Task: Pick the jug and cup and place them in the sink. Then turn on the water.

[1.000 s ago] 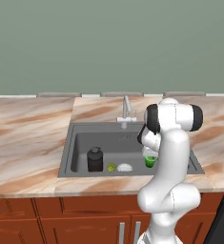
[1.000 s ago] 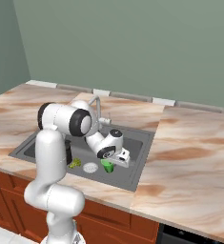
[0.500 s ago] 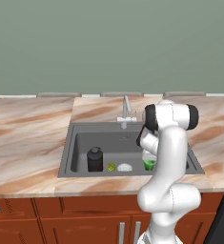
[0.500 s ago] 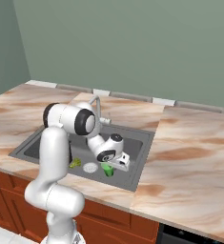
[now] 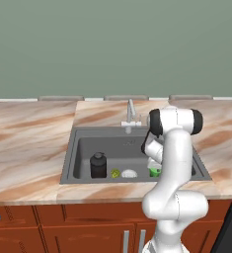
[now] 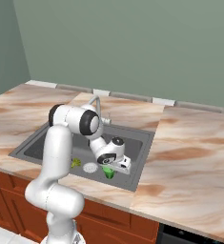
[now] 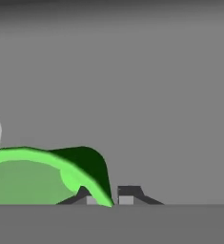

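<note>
The dark grey sink (image 5: 112, 147) holds the squat black jug (image 5: 98, 165), upright at its front left. My gripper (image 5: 154, 167) reaches down into the basin's front right corner, shut on the rim of the bright green cup (image 5: 155, 172). From the right base, the cup (image 6: 109, 173) hangs just under the gripper (image 6: 112, 167), low over the sink (image 6: 134, 151) floor. In the hand view the cup (image 7: 37, 177) fills the lower left, its rim wall pinched between the fingertips (image 7: 130, 193) of the gripper (image 7: 107, 198). No water runs from the silver faucet (image 5: 131, 113).
A tiny yellow-green lump (image 5: 115, 173) and the white round drain (image 5: 129, 173) lie on the basin floor between jug and cup. Marble counter (image 5: 28, 143) surrounds the sink, with wood cabinets (image 5: 63, 230) below. The sink's front wall is close to the cup.
The arm has lowered the hand and the green cup deeper into the sink's front right corner. The jug has not moved.
</note>
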### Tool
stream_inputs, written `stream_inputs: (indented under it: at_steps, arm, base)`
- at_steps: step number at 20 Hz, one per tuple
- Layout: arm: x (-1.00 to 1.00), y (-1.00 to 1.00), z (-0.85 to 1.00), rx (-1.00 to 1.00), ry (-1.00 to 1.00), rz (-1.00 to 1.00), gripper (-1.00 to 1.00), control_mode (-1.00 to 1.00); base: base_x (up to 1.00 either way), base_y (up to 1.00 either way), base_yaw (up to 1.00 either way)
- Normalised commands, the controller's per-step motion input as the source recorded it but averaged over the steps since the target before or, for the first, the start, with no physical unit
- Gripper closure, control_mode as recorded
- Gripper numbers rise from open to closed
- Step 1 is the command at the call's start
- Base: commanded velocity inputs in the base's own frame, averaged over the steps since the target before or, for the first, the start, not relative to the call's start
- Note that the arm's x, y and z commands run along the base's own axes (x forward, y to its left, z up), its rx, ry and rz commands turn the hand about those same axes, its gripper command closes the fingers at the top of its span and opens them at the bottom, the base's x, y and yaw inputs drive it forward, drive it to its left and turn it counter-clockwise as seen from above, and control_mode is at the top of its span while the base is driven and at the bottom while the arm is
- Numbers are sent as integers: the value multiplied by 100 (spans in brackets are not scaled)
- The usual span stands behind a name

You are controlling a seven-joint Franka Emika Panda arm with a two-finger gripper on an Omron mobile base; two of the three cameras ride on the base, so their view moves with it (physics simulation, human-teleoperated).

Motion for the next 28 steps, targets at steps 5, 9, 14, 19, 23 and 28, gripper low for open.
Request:
stream_inputs:
  at_steps: [5, 9, 14, 19, 23, 28]
  arm:
    - [0, 0, -25, 0, 0, 0, 100, -100]
    - [0, 0, 0, 0, 2, 0, 100, -100]
    - [0, 0, 0, 0, 0, 0, 100, -100]
    - [0, 0, 0, 0, 0, 0, -100, -100]
    - [0, 0, 0, 0, 0, 0, -100, -100]
    - [-7, 0, 0, 0, 0, 0, -100, -100]
  base:
    - [0, 0, 0]
    - [0, 0, 0]
    - [0, 0, 0]
    - [0, 0, 0]
    - [0, 0, 0]
    - [0, 0, 0]
